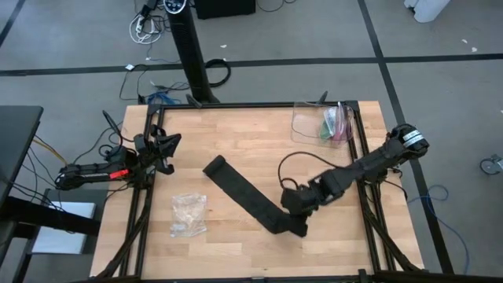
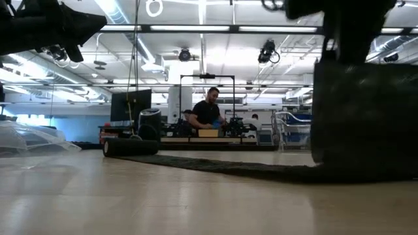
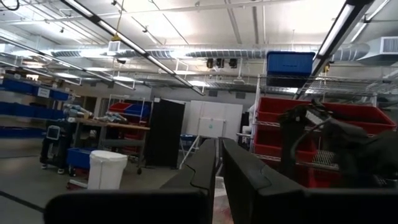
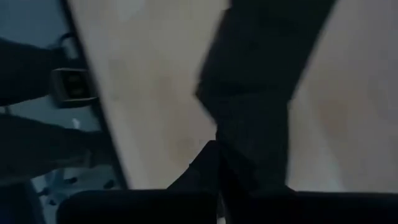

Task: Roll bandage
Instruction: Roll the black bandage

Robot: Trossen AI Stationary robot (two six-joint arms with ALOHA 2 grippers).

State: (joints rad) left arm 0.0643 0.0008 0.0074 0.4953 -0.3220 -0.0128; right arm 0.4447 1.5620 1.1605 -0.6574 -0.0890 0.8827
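The bandage [image 1: 245, 195] is a long dark strip lying slantwise on the wooden table, running from the far left toward the near right. In the low view its far end [image 2: 130, 147] looks like a small roll. My right gripper [image 1: 292, 206] is shut on the strip's near right end, which also shows in the right wrist view [image 4: 219, 180]. My left gripper [image 1: 167, 148] waits at the table's left edge, raised and level, its fingers [image 3: 205, 168] together and empty. My right gripper pinches the bandage's near right end [image 4: 249, 155] between its two fingers. The fingers slant down from the table's right side. That end is raised and hangs as a wide dark flap [image 2: 366, 111]. The rest of the strip lies flat on the table.
A small clear plastic bag [image 1: 189, 214] lies near the table's left front. A clear container [image 1: 324, 123] with coloured items stands at the far right corner. Black frame rails run along the table's edges. A person [image 2: 209, 111] sits far behind the table.
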